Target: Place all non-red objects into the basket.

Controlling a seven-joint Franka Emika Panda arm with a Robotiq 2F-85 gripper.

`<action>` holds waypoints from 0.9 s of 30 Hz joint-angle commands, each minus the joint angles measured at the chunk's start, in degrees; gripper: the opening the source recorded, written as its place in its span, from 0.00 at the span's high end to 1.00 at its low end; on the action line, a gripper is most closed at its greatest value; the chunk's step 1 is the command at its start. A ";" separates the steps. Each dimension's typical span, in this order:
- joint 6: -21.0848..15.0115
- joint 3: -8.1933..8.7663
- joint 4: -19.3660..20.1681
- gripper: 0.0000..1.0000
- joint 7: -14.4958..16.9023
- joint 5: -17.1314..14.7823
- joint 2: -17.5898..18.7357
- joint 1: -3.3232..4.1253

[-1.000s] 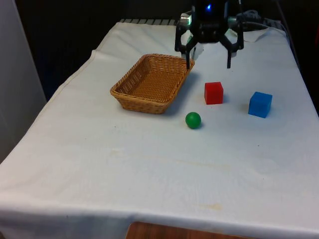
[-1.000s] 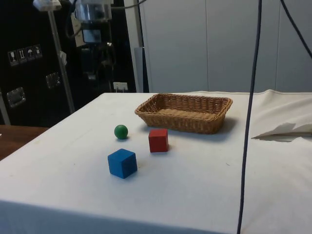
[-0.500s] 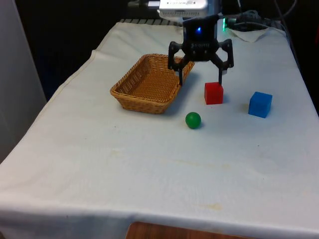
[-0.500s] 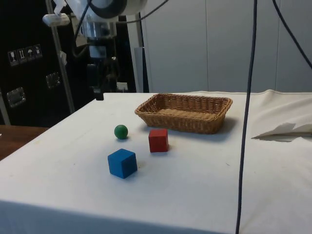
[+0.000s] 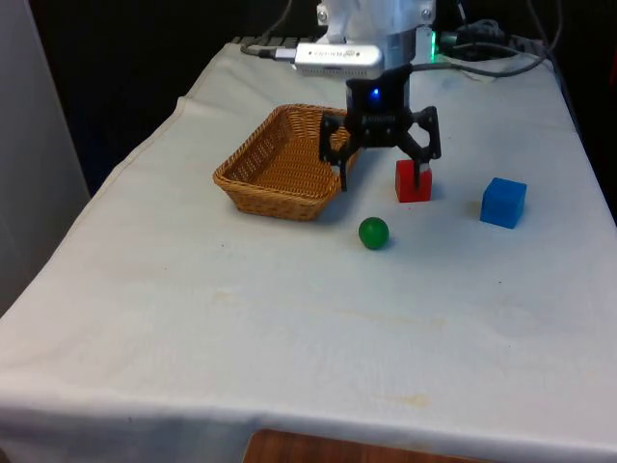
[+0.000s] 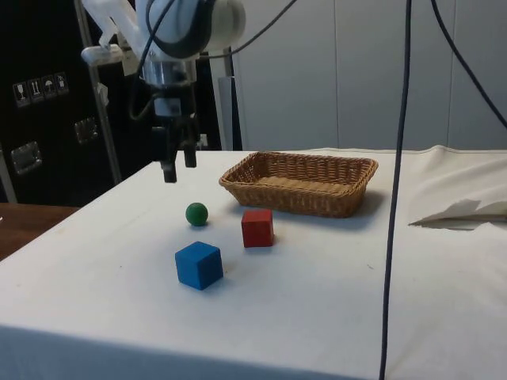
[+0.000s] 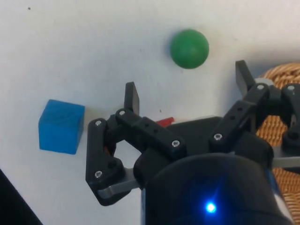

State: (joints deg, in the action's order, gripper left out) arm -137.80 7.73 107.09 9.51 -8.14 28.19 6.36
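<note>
A green ball [image 5: 373, 232] [image 6: 196, 213] [image 7: 189, 48] rests on the white cloth in front of the wicker basket [image 5: 253, 174] [image 6: 299, 184]. Beside the ball sit a red cube [image 5: 410, 186] [image 6: 257, 228] and, farther to the front view's right, a blue cube [image 5: 503, 203] [image 6: 198, 264] [image 7: 61, 126]. My gripper [image 5: 380, 181] [image 6: 179, 168] [image 7: 187, 86] hangs open above the cloth, a little behind and above the green ball, with nothing between its fingers. One finger [image 5: 420, 178] covers part of the red cube in the front view.
The basket's near corner [image 7: 280, 77] lies close to one finger. The table's side edge [image 6: 95, 207] is well away from the ball. A cable [image 6: 392, 198] hangs in front of the side camera. Folded cloth [image 6: 467, 210] lies behind the basket.
The gripper has come down and forward, from high over the basket's far corner to low over the cloth behind the green ball. The objects have stayed put.
</note>
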 commanded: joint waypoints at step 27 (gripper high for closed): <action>-4.70 -0.86 -0.06 0.00 10.14 -5.79 5.96 -0.57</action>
State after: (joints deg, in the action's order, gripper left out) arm -141.81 7.56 107.03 19.48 -13.58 34.21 6.36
